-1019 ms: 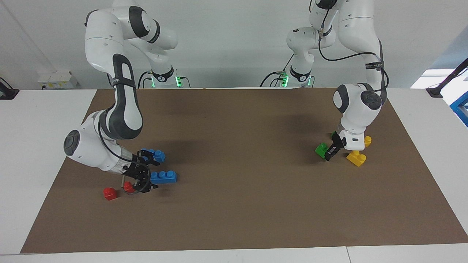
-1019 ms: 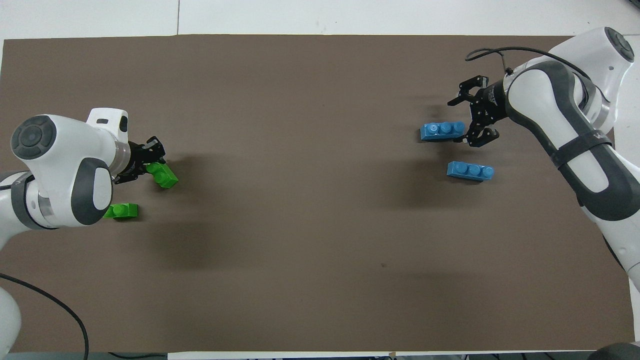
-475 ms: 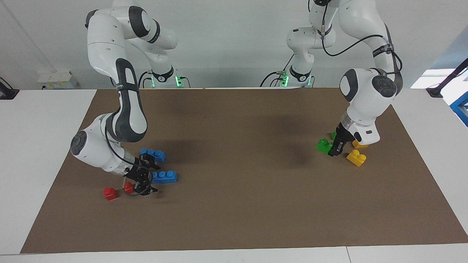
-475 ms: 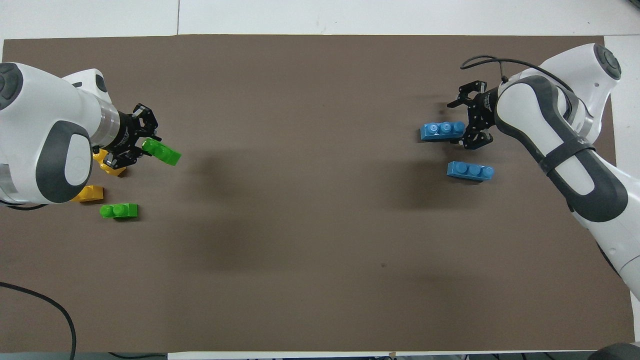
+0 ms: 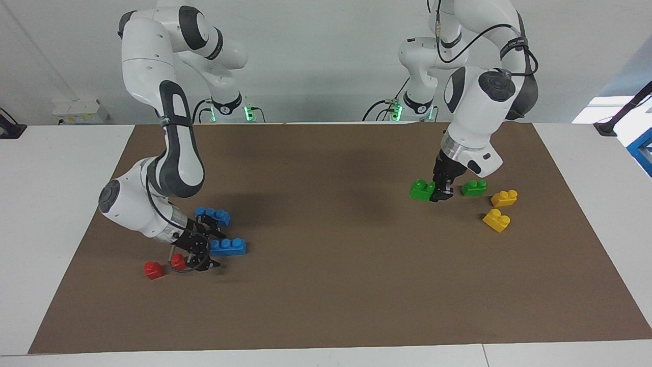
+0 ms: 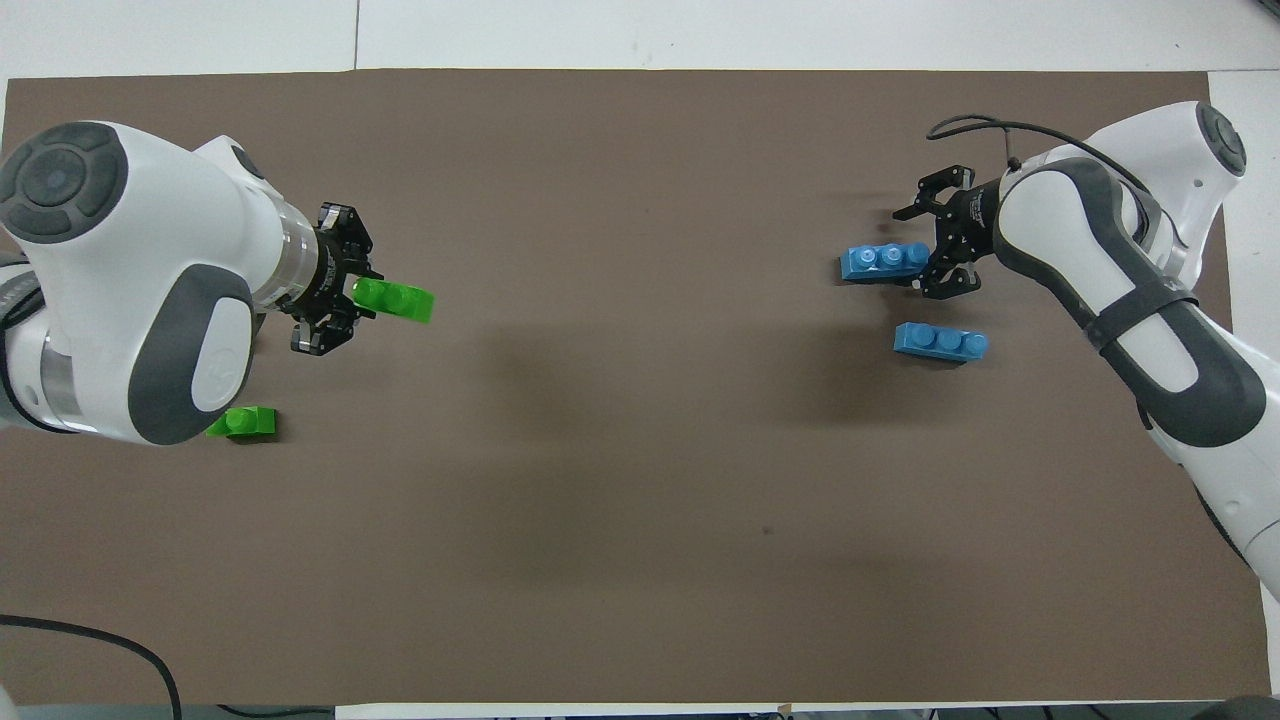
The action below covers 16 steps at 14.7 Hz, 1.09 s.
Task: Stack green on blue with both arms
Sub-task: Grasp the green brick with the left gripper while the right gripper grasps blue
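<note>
Above mat, left gripper (image 5: 441, 192) holding green brick (image 5: 422, 189), right gripper (image 5: 200, 251) open by blue brick (image 5: 227, 247), red bricks (image 5: 153, 269) adj.

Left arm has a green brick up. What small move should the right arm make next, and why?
Probably close the right end effector on the blue brick it sits beside. Its fingers look open at that brick's end, while the left end effector already holds the green brick off the mat.

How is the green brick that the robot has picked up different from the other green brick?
The small green two-stud plastic brick is gripped at one end by the left gripper and hangs above the brown mat; the other small green two-stud brick lies on the mat, ungripped. The held one is over bare mat, while the lying one sits beside two yellow bricks. Both share colour and shape.
</note>
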### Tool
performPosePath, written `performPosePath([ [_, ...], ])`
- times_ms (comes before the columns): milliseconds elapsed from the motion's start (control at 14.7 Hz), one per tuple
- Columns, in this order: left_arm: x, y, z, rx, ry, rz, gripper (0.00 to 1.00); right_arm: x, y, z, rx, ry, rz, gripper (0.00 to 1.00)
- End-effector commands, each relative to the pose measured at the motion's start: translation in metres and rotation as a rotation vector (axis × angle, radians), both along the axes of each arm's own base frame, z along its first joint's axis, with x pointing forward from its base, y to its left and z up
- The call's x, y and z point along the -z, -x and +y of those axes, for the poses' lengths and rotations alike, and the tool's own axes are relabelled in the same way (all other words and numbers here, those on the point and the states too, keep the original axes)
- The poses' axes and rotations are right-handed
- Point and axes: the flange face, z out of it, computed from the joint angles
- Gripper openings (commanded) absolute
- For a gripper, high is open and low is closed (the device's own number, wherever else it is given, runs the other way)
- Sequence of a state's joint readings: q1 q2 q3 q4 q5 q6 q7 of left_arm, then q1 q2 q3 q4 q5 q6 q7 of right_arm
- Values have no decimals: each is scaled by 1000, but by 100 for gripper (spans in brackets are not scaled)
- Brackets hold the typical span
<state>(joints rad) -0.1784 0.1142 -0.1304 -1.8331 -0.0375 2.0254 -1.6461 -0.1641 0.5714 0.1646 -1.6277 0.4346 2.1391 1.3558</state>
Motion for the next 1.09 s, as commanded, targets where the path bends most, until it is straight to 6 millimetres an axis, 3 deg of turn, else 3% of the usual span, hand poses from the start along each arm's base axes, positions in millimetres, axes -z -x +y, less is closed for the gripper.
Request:
performPosePath([
  [0, -17, 10, -16, -117, 0, -3, 0, -14, 3, -1, 1, -52, -3, 28],
  [68, -21, 14, -22, -128, 4, -7, 0, -15, 3, -2, -13, -63, -11, 8],
  [136, -24, 17, -30, -122, 7, -9, 0, -16, 2, -2, -21, -68, -17, 0],
  [408, -26, 24, -46, -133, 12, -8, 0, -21, 0, -2, -20, -69, -27, 0],
  [679, -26, 29, -52, -142, 11, -1, 0, -49, -8, 13, -11, -77, -35, 0],
  [883, -25, 36, -58, -143, -4, 23, 0, -80, -12, 54, 23, -115, -34, 0],
  [1019, -25, 39, -61, -138, -8, 26, 0, -101, -11, 96, 30, -122, -31, 0],
])
